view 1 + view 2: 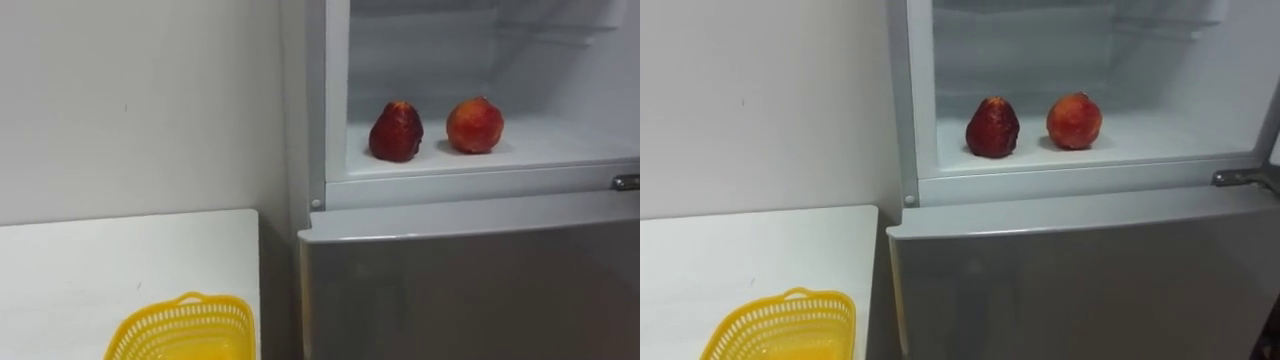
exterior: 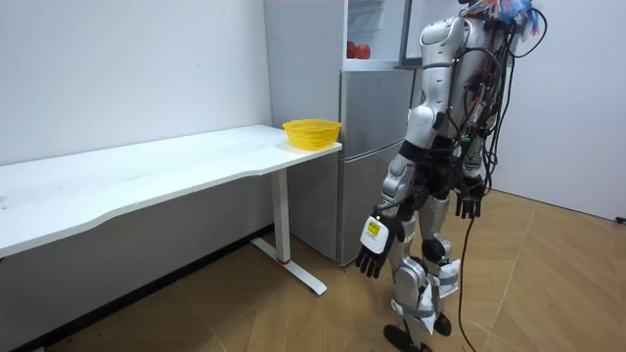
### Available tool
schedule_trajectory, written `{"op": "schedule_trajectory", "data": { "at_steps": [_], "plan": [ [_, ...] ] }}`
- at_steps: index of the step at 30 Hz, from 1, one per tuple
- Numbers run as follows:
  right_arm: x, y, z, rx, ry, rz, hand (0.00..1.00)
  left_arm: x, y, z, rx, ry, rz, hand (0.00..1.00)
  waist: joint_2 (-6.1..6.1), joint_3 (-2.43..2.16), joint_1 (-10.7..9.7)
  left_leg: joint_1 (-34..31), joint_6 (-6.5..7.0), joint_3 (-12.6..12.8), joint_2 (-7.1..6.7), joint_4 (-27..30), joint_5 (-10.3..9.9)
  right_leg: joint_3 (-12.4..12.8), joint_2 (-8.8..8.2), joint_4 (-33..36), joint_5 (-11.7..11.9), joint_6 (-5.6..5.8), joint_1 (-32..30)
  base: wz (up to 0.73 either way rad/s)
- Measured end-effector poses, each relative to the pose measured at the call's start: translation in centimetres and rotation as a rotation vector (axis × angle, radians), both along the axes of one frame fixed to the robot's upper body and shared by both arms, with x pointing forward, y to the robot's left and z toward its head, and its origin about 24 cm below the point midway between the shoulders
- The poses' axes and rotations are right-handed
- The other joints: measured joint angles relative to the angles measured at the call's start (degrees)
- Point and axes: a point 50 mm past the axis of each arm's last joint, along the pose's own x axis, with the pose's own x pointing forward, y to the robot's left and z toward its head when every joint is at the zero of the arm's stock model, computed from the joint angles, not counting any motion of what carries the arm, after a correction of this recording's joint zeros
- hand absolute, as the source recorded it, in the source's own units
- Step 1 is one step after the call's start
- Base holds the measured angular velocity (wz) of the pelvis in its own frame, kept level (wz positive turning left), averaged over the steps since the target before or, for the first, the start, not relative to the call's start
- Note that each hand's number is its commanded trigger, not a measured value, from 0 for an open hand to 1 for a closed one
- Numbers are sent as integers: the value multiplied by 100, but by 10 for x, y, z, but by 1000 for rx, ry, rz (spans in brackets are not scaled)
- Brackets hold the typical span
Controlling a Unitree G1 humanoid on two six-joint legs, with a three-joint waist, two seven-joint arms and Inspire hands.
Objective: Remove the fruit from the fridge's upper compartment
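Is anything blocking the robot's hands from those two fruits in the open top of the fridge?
Nothing visible. The dark red fruit and the orange-red fruit sit uncovered near the front of the shelf. The left hand and right hand hang low at its sides.

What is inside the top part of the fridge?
A dark red fruit and an orange-red fruit sit apart on its white shelf. The closed lower door hides whatever is below.
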Motion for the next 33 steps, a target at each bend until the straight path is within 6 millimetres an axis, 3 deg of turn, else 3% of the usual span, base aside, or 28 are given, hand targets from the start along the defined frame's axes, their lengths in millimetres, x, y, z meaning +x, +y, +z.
{"op": "schedule_trajectory", "data": {
  "at_steps": [10,16,19,24,28,33],
  "plan": [
    [21,1,0,3,-80,-8,0,4,-4,-1,-17,20,-102,0,14,6,-103,-1,6,-7,6,-6,-4,0,-1,32,-3,3,-29,1],
    [70,-3,9,-80,-334,43,0,23,-5,-1,-5,-21,-186,0,55,9,-102,-173,26,141,31,-6,-18,90,20,202,4,-10,-258,-9],
    [103,0,24,-106,-548,41,0,28,-6,-1,1,-42,-209,0,72,3,-162,-226,26,178,35,10,-18,137,27,182,8,-13,-314,-8],
    [157,17,78,-102,-970,78,0,33,-6,1,18,-100,-222,0,116,-15,-275,-256,24,322,53,20,-17,249,54,94,61,-19,-408,-13],
    [165,23,109,-102,-1148,51,0,33,-6,2,34,-127,-230,0,117,-24,-286,-246,23,356,63,19,-16,389,90,91,66,-26,-421,-10],
    [173,24,144,-90,-1340,-63,0,21,-9,1,29,-122,-243,0,113,-35,-520,-278,23,463,74,19,-17,569,105,106,71,-34,-447,-14]
  ]
}}
